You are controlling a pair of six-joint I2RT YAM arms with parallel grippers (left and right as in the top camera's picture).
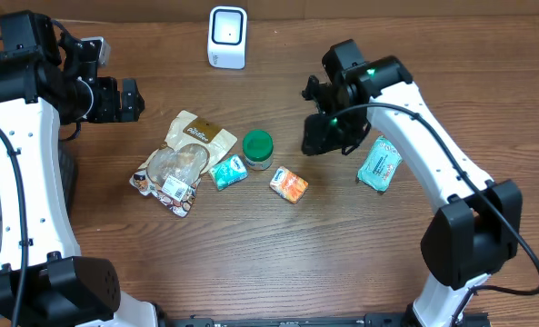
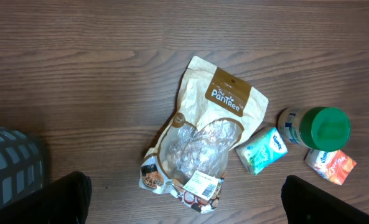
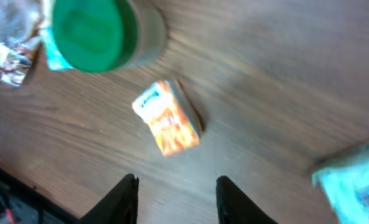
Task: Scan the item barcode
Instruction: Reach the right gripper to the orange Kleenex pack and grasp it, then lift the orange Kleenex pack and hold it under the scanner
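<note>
Several items lie mid-table: a tan snack bag (image 1: pixel 183 159) with a white barcode label (image 2: pixel 203 183), a small teal packet (image 1: pixel 228 172), a green-lidded jar (image 1: pixel 257 150), an orange packet (image 1: pixel 289 184) and a teal wipes pack (image 1: pixel 379 163). The white scanner (image 1: pixel 227 36) stands at the back edge. My left gripper (image 1: pixel 128 100) hovers up and left of the snack bag, wide open (image 2: pixel 184 186) with the bag's lower end between its fingers' lines. My right gripper (image 1: pixel 322 141) hangs between the jar and the wipes pack, open and empty (image 3: pixel 178 190), with the orange packet (image 3: pixel 167 118) just ahead of it.
A grey slotted bin (image 2: pixel 10 165) sits on the table's left side. In the right wrist view the jar (image 3: pixel 97 31) is at top left and the wipes pack (image 3: pixel 352 180) at the right edge. Bare wood lies between the items and the scanner.
</note>
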